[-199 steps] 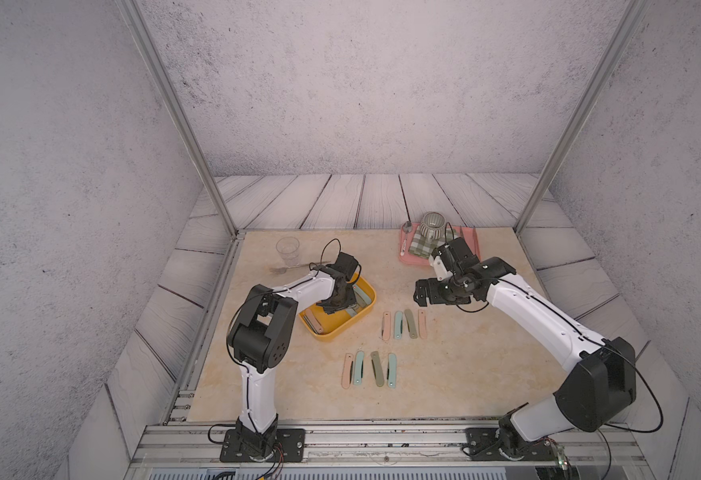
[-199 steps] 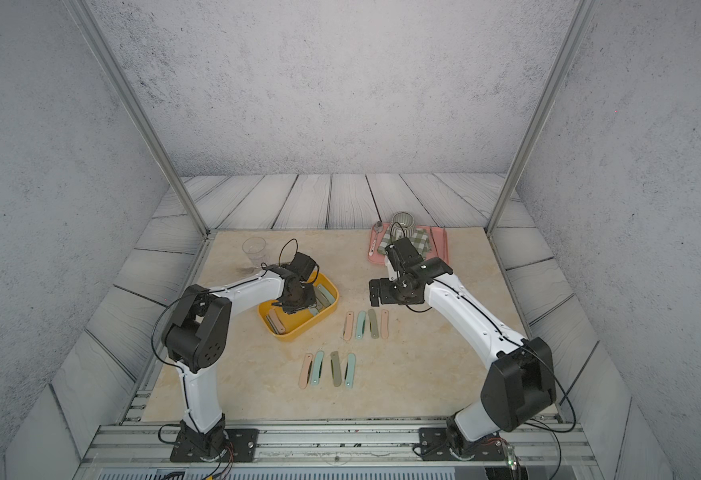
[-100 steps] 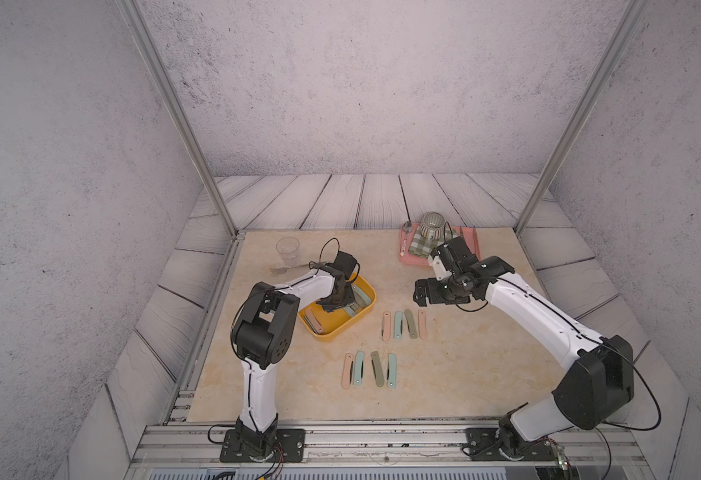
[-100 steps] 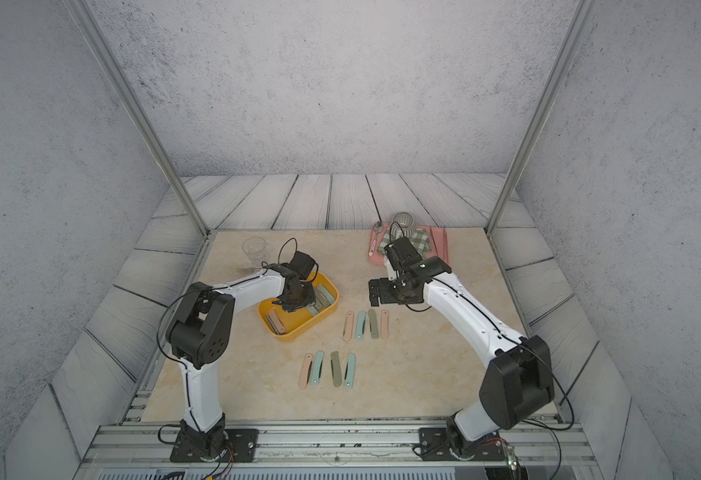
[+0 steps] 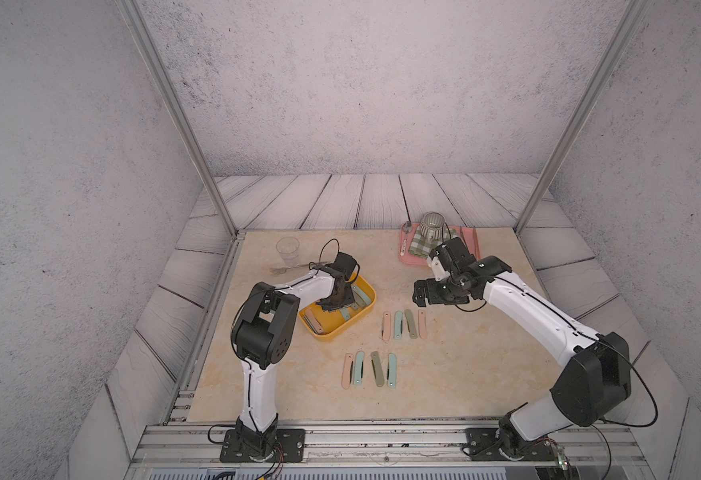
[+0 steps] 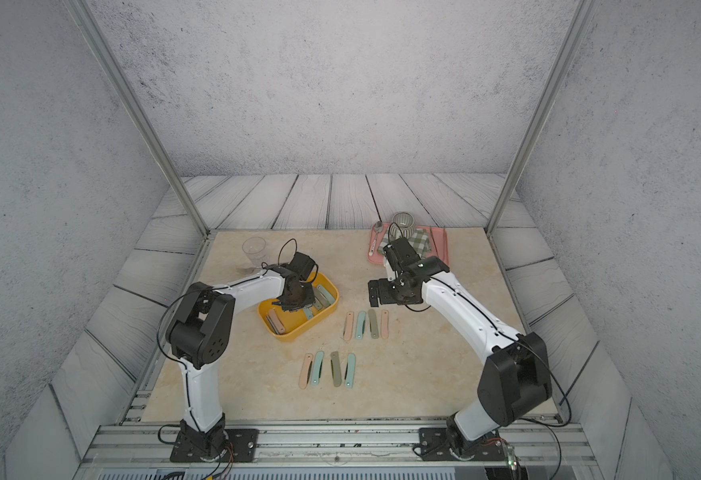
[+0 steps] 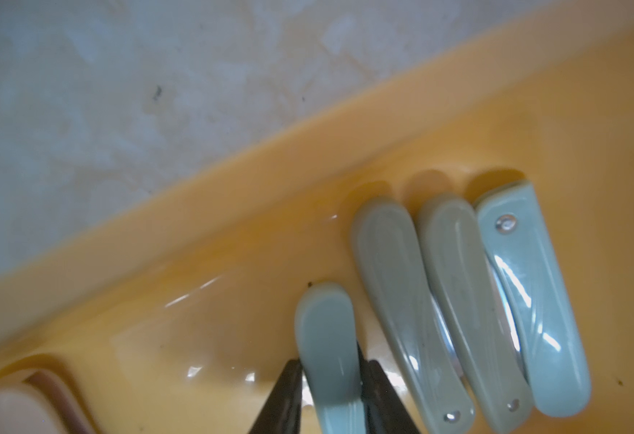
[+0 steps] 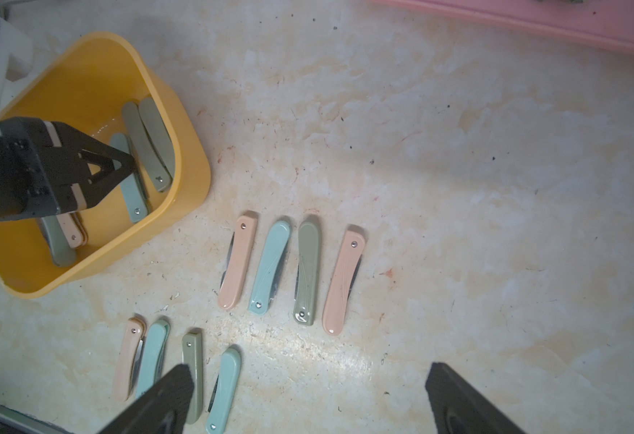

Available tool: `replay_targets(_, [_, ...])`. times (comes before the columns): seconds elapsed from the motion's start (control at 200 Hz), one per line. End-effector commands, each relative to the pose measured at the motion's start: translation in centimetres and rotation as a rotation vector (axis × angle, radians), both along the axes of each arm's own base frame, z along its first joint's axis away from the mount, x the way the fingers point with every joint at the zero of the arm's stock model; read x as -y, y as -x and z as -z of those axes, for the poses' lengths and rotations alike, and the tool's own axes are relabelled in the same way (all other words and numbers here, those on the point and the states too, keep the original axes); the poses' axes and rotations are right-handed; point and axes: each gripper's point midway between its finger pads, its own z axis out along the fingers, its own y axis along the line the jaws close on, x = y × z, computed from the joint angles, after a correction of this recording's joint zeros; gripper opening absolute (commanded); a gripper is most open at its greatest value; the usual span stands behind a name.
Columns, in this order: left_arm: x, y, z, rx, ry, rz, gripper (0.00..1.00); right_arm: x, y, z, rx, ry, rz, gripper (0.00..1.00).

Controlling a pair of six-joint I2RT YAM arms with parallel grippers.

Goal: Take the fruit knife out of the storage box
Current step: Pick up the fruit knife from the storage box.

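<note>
Lower centre in a top view, folded knives (image 5: 377, 370) lie in rows on the counter (image 5: 465, 374). The right pincer (image 8: 309, 372) gapes in its wrist view. Both wrist views show the left pincer (image 7: 330, 362) around the fruit knife (image 7: 324, 323) inside the storage box (image 7: 232, 225).

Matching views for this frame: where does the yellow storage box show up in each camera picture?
In both top views: the storage box sits left of centre, beneath the left gripper.
Left wrist: it fills most of the picture, its wall running diagonally.
Right wrist: the box stands beside the laid-out knives.
Shared landmark: the left gripper, its fingers around a pale blue knife inside it.
</note>
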Motion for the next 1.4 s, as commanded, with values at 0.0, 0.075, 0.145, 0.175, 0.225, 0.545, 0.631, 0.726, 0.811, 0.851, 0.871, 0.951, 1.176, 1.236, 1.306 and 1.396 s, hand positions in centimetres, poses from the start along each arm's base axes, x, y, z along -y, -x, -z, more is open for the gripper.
replay_targets(0.0, [-1.6,1.3,1.7,-0.061,-0.069,0.006,0.4,-0.4,-0.1,-0.1,-0.003,-0.012,-0.012,0.99])
replay_targets(0.075, [-1.7,1.2,1.9,-0.064,-0.079,0.009,0.49,-0.4,-0.1,-0.1,-0.005,-0.014,-0.012,0.99])
replay_targets(0.145, [-1.6,1.0,1.9,-0.058,-0.08,0.013,0.49,-0.5,-0.2,-0.1,-0.003,-0.015,-0.012,0.99])
replay_targets(0.175, [-1.7,0.9,2.0,-0.057,-0.083,0.013,0.49,-0.5,-0.2,-0.1,-0.003,-0.014,-0.012,0.99])
replay_targets(0.225, [-1.6,0.7,2.0,-0.053,-0.082,0.014,0.47,-0.5,-0.2,0.0,-0.007,-0.014,-0.013,0.99])
replay_targets(0.545, [-1.5,0.6,2.5,-0.054,-0.077,0.021,0.29,-0.7,-0.3,0.1,-0.012,-0.015,-0.017,0.99])
replay_targets(0.631, [-1.5,0.6,2.0,-0.043,-0.073,0.025,0.27,-0.7,-0.4,0.1,-0.01,-0.015,-0.018,0.99])
replay_targets(0.726, [-1.4,0.5,1.3,-0.026,-0.067,0.028,0.25,-0.8,-0.4,0.1,-0.01,-0.016,-0.023,0.99])
replay_targets(0.811, [-1.2,0.3,0.3,-0.008,-0.056,0.036,0.24,-0.8,-0.5,0.1,-0.01,-0.018,-0.023,0.99])
replay_targets(0.851, [-1.2,0.1,-0.2,0.003,-0.051,0.039,0.24,-0.9,-0.5,0.0,-0.009,-0.019,-0.023,0.99])
replay_targets(0.871, [-1.1,0.1,-0.5,0.01,-0.048,0.041,0.24,-0.9,-0.5,0.0,-0.008,-0.019,-0.023,0.99])
replay_targets(0.951, [-1.0,-0.2,-1.8,0.034,-0.041,0.05,0.24,-0.9,-0.5,-0.1,-0.006,-0.021,-0.022,0.99])
replay_targets(1.176, [-0.6,-0.6,-5.6,0.098,-0.012,0.07,0.24,-1.1,-0.8,-0.2,-0.003,-0.029,-0.026,0.99])
replay_targets(1.236, [-0.5,-0.5,-6.4,0.111,0.0,0.075,0.24,-1.2,-0.8,-0.3,-0.002,-0.031,-0.028,0.99])
replay_targets(1.306, [-0.5,-0.3,-7.3,0.118,0.013,0.076,0.24,-1.3,-0.9,-0.3,-0.002,-0.033,-0.028,0.99])
replay_targets(1.396, [-0.1,0.2,-8.3,0.131,0.034,0.088,0.24,-1.2,-1.0,-0.4,0.002,-0.033,-0.024,0.99])
